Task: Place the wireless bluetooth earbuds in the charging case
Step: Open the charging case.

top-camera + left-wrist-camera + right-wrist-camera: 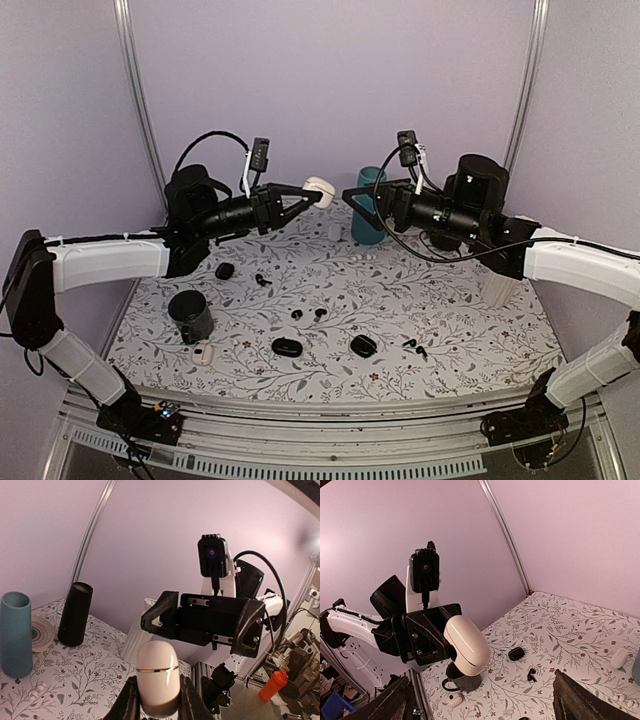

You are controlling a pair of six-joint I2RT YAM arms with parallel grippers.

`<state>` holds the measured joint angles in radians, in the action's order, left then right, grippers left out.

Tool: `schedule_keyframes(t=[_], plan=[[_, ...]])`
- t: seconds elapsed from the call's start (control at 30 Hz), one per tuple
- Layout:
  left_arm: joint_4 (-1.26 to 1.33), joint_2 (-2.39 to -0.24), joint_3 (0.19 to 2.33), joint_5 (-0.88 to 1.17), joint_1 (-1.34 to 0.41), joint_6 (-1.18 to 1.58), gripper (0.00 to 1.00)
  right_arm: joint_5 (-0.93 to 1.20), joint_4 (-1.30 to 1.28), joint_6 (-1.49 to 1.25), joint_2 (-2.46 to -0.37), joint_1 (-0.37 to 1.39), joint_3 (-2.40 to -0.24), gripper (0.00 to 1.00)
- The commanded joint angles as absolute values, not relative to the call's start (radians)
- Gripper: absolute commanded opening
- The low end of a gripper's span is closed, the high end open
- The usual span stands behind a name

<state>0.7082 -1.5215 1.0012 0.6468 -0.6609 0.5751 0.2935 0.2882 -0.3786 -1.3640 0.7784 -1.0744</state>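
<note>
Top external: your left claw (pixel 309 194) is clamped on the white case (pixel 321 188), lid closed, well above the table (pixel 470 310). Your right claw (pixel 351 195) is spread wide just off the case, not touching. The black earbuds (pixel 297 314) lie well below both claws. Risk: if you pry the lid against that shallow pinch, the case could twist out and drop.
</note>
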Motion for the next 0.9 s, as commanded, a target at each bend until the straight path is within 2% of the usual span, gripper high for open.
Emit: schedule_keyframes(t=[0.0,0.13,0.43,0.87], plan=[[0.742,-1.497,1.004,0.634,-0.676,0.579,0.0,0.381,0.357,-0.424,-1.371,0.776,-1.104,0.96],[0.802,-1.492,0.997,0.707,-0.676,0.581,0.0,0.448,0.402,-0.436,-1.393,0.776,-1.1,0.92],[0.967,-1.537,1.0,0.873,-0.676,0.673,0.0,0.394,0.451,-0.458,-1.415,0.776,-1.091,0.86],[0.968,-1.562,1.022,0.903,-0.679,0.715,0.0,0.443,0.432,-0.384,-1.441,0.813,-1.112,0.83]])
